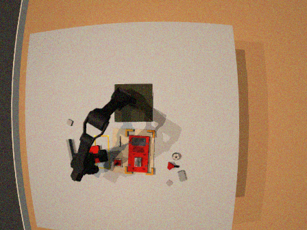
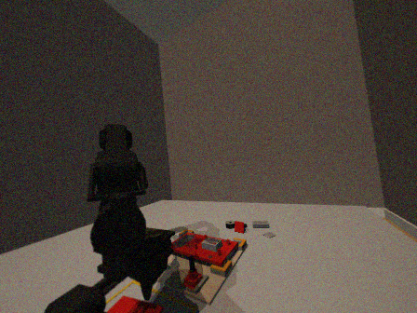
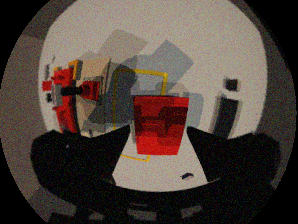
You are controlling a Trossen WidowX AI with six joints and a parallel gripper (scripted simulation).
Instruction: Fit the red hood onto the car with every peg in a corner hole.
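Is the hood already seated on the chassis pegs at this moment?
No: in the wrist view the red hood lies on the table below the open gripper, apart from the car chassis at the left.

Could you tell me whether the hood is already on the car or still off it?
Off: the red hood lies on the table below the open gripper, apart from the chassis.

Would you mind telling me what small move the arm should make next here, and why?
Probably lower the open pincer straight down around the red hood. The wrist view shows the hood centred just ahead of it, lying on the table beside the chassis, and the pincer holds nothing. The fingers are hard to make out, so alignment is a judgement.
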